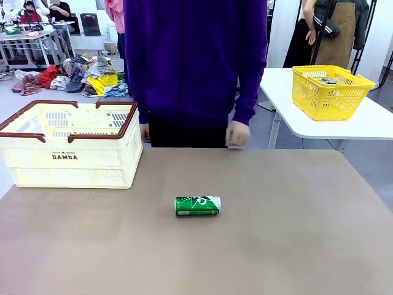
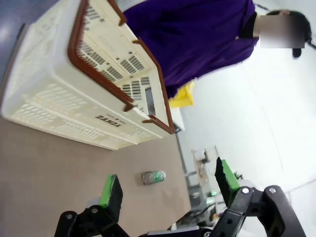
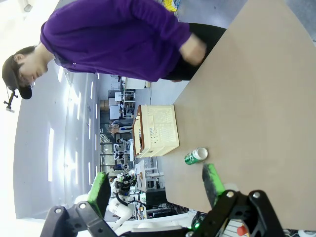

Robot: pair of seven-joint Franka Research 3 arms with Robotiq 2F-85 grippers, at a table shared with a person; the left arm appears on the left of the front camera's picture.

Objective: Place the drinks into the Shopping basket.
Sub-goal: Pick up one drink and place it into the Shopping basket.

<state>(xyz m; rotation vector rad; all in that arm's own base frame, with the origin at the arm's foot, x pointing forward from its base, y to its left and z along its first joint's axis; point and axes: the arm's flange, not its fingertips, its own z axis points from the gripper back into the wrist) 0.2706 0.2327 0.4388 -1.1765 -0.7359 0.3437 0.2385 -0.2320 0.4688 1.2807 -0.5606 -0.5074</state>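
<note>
A green can point(image 1: 197, 206) lies on its side near the middle of the brown table point(image 1: 295, 233), well apart from the white basket point(image 1: 73, 169), which stands at the far left of the table. In the front view the can's long side is seen. The right wrist view looks at its silver end point(image 3: 196, 156). The front view also shows a person's hand point(image 1: 237, 133) at the far edge.

The left gripper point(image 2: 168, 185) is seen in its own wrist view, with jaws wide open and holding nothing. The right gripper point(image 3: 156, 186) is also wide open and empty, above the table.
</note>
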